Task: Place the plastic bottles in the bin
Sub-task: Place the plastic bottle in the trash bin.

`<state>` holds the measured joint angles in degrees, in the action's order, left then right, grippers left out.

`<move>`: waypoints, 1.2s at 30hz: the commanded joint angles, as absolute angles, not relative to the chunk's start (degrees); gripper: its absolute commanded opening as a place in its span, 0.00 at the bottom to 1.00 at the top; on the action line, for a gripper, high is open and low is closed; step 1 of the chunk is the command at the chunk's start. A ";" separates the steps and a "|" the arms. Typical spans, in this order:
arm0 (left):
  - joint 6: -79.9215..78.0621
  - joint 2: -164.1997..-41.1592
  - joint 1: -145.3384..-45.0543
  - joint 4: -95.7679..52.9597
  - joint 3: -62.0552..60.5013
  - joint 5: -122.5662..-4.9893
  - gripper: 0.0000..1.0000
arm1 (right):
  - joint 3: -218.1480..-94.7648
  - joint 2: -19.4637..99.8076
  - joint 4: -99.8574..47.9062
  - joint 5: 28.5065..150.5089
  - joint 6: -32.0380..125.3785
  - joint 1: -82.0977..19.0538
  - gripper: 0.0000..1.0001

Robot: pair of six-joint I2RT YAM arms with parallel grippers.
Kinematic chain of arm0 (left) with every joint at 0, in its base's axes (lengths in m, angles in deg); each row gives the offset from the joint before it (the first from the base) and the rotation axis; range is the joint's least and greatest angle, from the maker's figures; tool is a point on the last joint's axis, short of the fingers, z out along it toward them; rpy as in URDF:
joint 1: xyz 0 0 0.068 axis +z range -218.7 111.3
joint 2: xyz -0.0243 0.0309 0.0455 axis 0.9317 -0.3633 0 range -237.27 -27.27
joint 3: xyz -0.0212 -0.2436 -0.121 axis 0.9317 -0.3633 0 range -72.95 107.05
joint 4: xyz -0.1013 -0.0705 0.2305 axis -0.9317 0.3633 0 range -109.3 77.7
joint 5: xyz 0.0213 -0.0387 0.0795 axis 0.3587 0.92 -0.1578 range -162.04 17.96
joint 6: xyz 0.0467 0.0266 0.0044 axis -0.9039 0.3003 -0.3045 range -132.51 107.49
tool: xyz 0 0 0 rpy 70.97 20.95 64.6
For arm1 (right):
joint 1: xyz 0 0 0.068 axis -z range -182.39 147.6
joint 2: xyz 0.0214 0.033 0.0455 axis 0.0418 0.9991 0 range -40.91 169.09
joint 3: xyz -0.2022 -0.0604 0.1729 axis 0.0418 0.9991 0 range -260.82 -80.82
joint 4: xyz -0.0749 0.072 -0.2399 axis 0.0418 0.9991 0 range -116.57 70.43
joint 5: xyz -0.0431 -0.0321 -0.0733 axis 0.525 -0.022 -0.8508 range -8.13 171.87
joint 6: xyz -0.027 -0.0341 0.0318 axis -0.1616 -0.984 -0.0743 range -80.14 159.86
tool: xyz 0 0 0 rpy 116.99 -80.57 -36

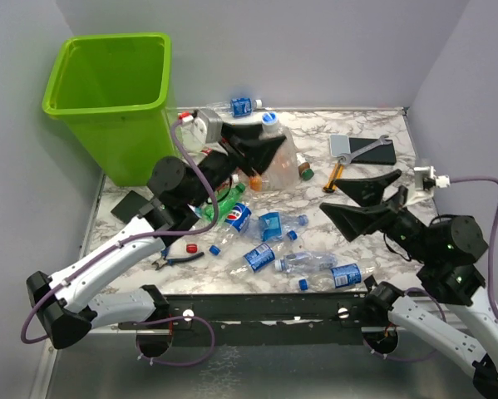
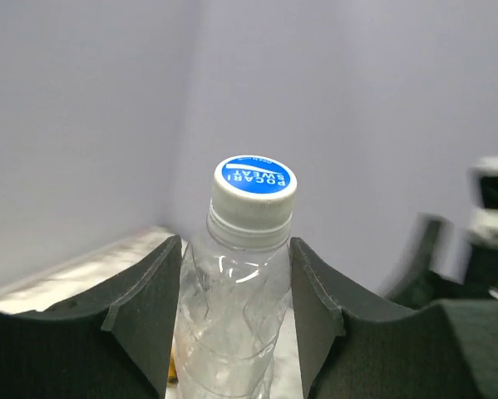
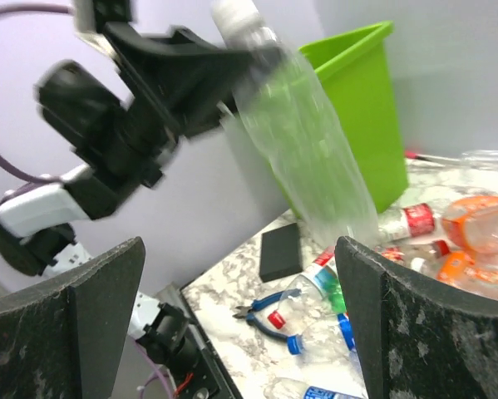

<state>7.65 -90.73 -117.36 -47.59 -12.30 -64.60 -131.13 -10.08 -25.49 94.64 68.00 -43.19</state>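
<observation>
Left hand (image 2: 236, 249) clamped on a clear plastic bottle with a white cap and blue printed top (image 3: 307, 141), fingers pressing its shoulders just under the cap, cap end up. Bottle is lifted off the marble-pattern worktop (image 1: 315, 133), above the pile at the back, right of the tall lime-green plastic bin (image 1: 128, 141) and not over its mouth. Right hand (image 1: 325, 199) has fingers wide apart, holding nothing, raised over the right side of the worktop and pointing left toward the pile. Other bottles lie loose on the worktop: a green bottle (image 1: 224, 202), a blue-labelled clear bottle (image 1: 239, 218) touching it, clear blue-labelled ones (image 1: 315, 262) near the front edge, orange ones (image 1: 257, 179) under the left hand. Blue-handled pliers (image 1: 175, 259) lie front left; a flat black pad (image 1: 132, 205) lies near the bin's base.
</observation>
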 commanded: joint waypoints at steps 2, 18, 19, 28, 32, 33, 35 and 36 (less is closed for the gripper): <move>-17.21 -96.82 -116.54 -26.12 9.86 -106.85 0.00 | -125.23 -17.03 -15.05 78.44 70.19 -43.19 1.00; -18.76 -113.55 -84.62 -47.13 31.09 -113.34 0.00 | -107.71 -32.08 -12.90 77.64 81.53 -43.26 1.00; -18.75 -114.18 -84.65 -47.93 31.57 -113.13 0.00 | -107.37 -32.31 -12.24 77.70 81.95 -43.22 1.00; -17.94 -120.74 -79.66 -47.90 26.38 -117.23 0.00 | -105.79 -31.09 -11.13 73.36 86.71 -43.24 1.00; -6.49 -123.26 -75.83 -37.25 27.11 -114.30 0.00 | -106.28 -29.39 -9.37 76.45 83.84 -43.18 1.00; -6.10 -123.65 -75.77 -35.79 27.42 -113.29 0.00 | -106.81 -28.75 -8.18 75.86 83.13 -43.20 1.00; -5.64 -124.06 -75.78 -34.37 27.87 -111.26 0.00 | -107.76 -27.95 -7.11 75.84 80.47 -43.24 1.00; -5.77 -124.19 -75.77 -33.77 28.37 -110.53 0.00 | -108.18 -27.81 -7.07 75.91 79.18 -43.22 1.00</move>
